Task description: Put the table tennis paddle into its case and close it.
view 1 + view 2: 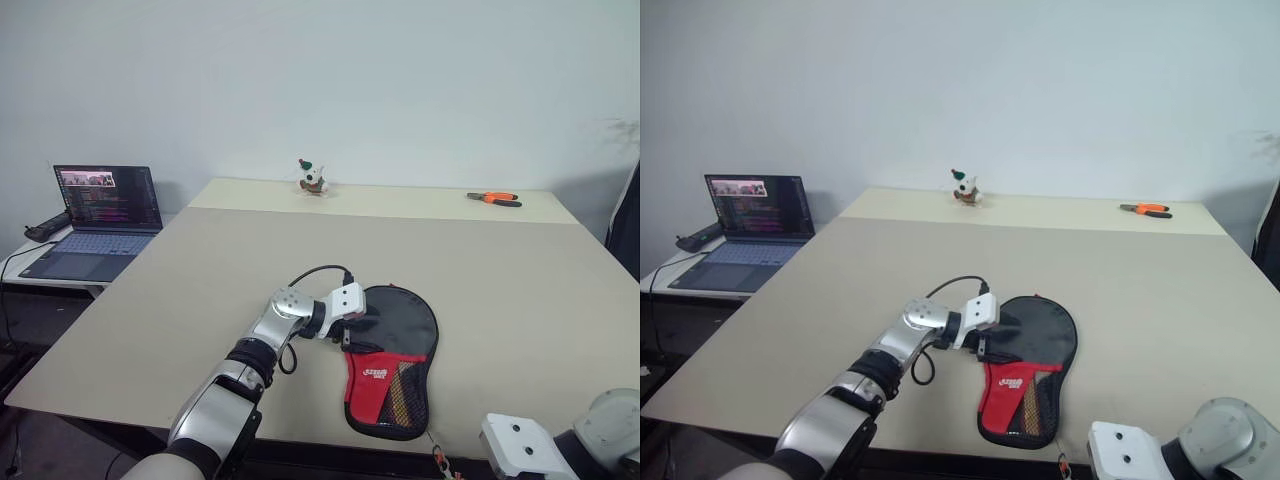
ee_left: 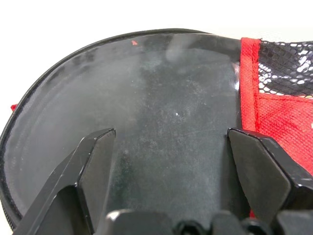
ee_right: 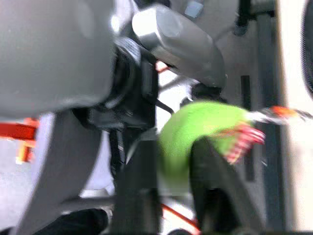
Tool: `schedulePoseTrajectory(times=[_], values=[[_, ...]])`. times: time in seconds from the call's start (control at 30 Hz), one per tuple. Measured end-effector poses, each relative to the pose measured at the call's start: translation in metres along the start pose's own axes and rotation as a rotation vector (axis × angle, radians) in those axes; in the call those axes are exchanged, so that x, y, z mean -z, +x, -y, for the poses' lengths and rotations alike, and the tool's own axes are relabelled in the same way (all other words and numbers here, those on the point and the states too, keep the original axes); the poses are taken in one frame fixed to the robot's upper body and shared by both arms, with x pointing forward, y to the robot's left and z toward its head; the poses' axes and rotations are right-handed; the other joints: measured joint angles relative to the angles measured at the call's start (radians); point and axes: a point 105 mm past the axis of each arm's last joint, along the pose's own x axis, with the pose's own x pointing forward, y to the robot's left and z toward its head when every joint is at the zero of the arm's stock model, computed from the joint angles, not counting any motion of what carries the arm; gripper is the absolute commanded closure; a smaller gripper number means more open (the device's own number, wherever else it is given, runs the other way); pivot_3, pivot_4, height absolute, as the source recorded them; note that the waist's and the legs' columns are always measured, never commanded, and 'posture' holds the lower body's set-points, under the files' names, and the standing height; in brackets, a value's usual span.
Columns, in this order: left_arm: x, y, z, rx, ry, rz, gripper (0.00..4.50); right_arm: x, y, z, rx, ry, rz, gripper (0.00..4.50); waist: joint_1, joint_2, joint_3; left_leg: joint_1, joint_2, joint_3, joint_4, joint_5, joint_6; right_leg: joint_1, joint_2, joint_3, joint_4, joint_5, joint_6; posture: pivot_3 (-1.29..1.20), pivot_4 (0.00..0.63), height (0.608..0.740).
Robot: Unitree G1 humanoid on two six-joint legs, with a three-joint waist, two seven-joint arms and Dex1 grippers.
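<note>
Green, the pull tag [image 3: 195, 129] sits right between my right gripper's [image 3: 168, 161] fingers, which stand a little apart; whether they pinch it I cannot tell. I judge I drew it along to zip the case [image 1: 392, 355] shut. My left gripper [image 2: 171, 161] rests on the case's black round end, jaws wide, steadying it. Presumably the paddle is zipped inside.

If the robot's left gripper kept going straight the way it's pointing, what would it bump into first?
Most likely the case. The left gripper is open, with the case's flat black side right ahead between its fingers, though how near it is can't be judged.
</note>
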Motion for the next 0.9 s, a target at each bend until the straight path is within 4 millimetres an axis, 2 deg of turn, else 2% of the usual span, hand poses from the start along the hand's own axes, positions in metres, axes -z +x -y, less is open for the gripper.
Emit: schedulePoseTrajectory(times=[0.1, 0.23, 0.3, 0.33, 0.43, 0.47, 0.6, 0.67, 0.77, 0.83, 0.9], values=[[0.001, 0.000, -0.001, -0.010, -0.003, -0.003, 0.50, -0.008, -0.004, 0.000, -0.003, -0.006, 0.029, 1.95, -0.001, -0.002, 0.000, 0.001, 0.000, 0.000, 0.000, 0.000, 0.000, 0.001, -0.001, 0.000, 0.000, 0.000, 0.003, 0.00, 0.150, 0.740], [0.001, 0.001, -0.001, -0.015, 0.000, -0.008, 0.50, -0.028, -0.020, 0.017, 0.074, -0.048, 0.090, 1.95, -0.003, -0.002, 0.000, 0.001, 0.000, 0.000, 0.001, 0.000, 0.000, 0.002, -0.001, 0.000, -0.001, 0.001, 0.004, 0.00, 0.150, 0.740], [0.002, -0.003, -0.002, -0.022, 0.015, -0.007, 0.50, -0.044, -0.031, 0.042, 0.168, -0.089, 0.169, 1.95, -0.005, -0.005, 0.000, 0.002, 0.000, 0.000, 0.001, 0.000, 0.000, 0.003, -0.001, 0.000, -0.001, 0.001, 0.005, 0.00, 0.150, 0.740], [0.001, -0.005, -0.002, -0.027, 0.029, -0.005, 0.50, -0.054, -0.039, 0.062, 0.244, -0.121, 0.220, 1.95, -0.009, -0.005, 0.000, 0.002, 0.000, 0.000, 0.001, 0.000, 0.000, 0.002, -0.001, 0.001, -0.002, 0.001, 0.005, 0.00, 0.150, 0.740], [0.002, -0.016, -0.001, -0.063, 0.015, 0.036, 0.50, -0.062, -0.058, 0.110, 0.426, -0.117, 0.318, 1.95, -0.020, -0.006, 0.001, -0.001, -0.001, 0.001, -0.001, 0.000, 0.000, -0.002, -0.002, 0.002, -0.001, 0.001, 0.004, 0.00, 0.150, 0.740], [0.004, -0.021, 0.000, -0.083, -0.010, 0.050, 0.50, -0.060, -0.061, 0.121, 0.464, -0.110, 0.336, 1.95, -0.025, -0.006, 0.002, -0.003, -0.001, 0.002, -0.001, 0.000, 0.000, -0.006, -0.002, 0.003, 0.001, 0.004, -0.001, 0.00, 0.150, 0.740], [0.015, -0.054, 0.000, -0.175, -0.070, 0.055, 0.50, -0.052, -0.063, 0.146, 0.538, -0.123, 0.393, 1.95, -0.030, -0.006, 0.002, -0.008, -0.001, 0.003, -0.006, 0.000, 0.001, -0.014, -0.003, 0.004, 0.002, 0.001, -0.003, 0.00, 0.150, 0.740], [0.020, -0.072, 0.004, -0.220, -0.101, 0.057, 0.50, -0.041, -0.066, 0.159, 0.569, -0.097, 0.396, 1.95, -0.034, -0.005, 0.002, -0.013, 0.000, 0.004, -0.008, 0.001, -0.001, -0.021, -0.005, 0.005, 0.002, 0.000, -0.004, 0.00, 0.150, 0.740], [0.025, -0.093, 0.022, -0.278, -0.175, 0.065, 0.50, -0.033, -0.067, 0.178, 0.601, -0.066, 0.435, 1.95, -0.043, -0.004, 0.003, -0.016, 0.000, 0.004, -0.009, 0.001, -0.001, -0.023, -0.008, 0.005, 0.001, 0.000, -0.004, 0.00, 0.150, 0.740], [0.022, -0.100, 0.031, -0.316, -0.225, 0.084, 0.50, -0.026, -0.069, 0.190, 0.612, -0.047, 0.453, 1.95, -0.043, -0.003, 0.004, -0.016, -0.001, 0.004, -0.008, 0.001, -0.001, -0.023, -0.008, 0.005, 0.001, 0.000, -0.004, 0.00, 0.150, 0.740], [0.008, -0.104, 0.029, -0.352, -0.230, 0.111, 0.50, -0.015, -0.074, 0.201, 0.636, -0.025, 0.448, 1.95, -0.029, -0.002, 0.006, -0.016, -0.002, 0.002, -0.007, 0.000, 0.001, -0.021, -0.008, 0.005, 0.001, 0.001, -0.004, 0.00, 0.150, 0.740]])
